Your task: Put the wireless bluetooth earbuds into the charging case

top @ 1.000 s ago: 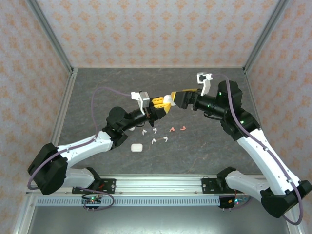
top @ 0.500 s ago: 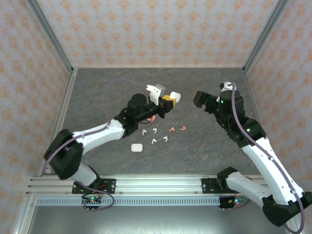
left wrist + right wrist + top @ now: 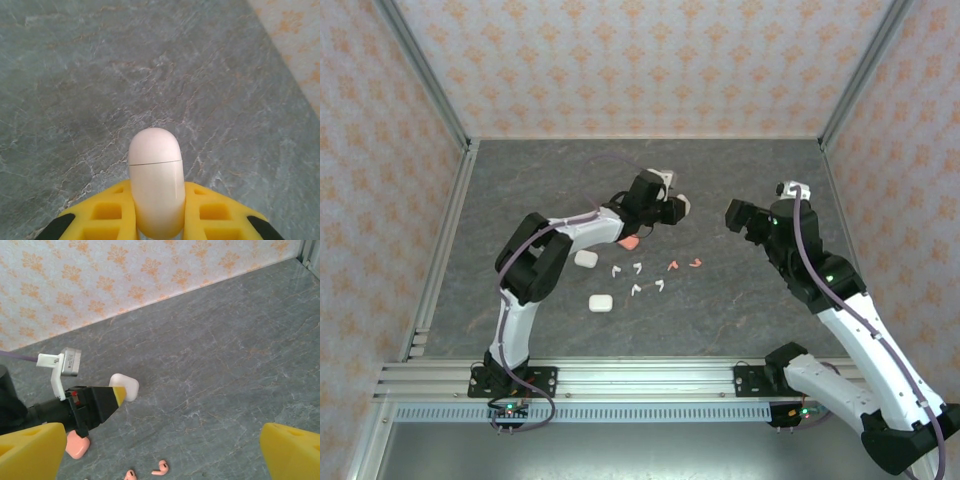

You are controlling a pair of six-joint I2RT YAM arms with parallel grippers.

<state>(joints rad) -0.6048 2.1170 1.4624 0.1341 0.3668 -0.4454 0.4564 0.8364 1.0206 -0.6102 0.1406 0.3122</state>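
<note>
Now the left hand (image 3: 668,208) is clamped on the white case (image 3: 155,185), whose long side points out from it. The right hand (image 3: 736,214) is wide apart and free. The earbuds (image 3: 637,267) lie on the table (image 3: 750,300) between the arms, to the right hand's left.

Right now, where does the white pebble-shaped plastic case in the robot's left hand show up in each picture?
Top external: the white pebble-shaped case sits just above centre, at the left arm's tip.
Left wrist: bottom centre.
Right wrist: lower left of centre.
Shared landmark: the left hand, its yellow fingers clamping the case.
</note>
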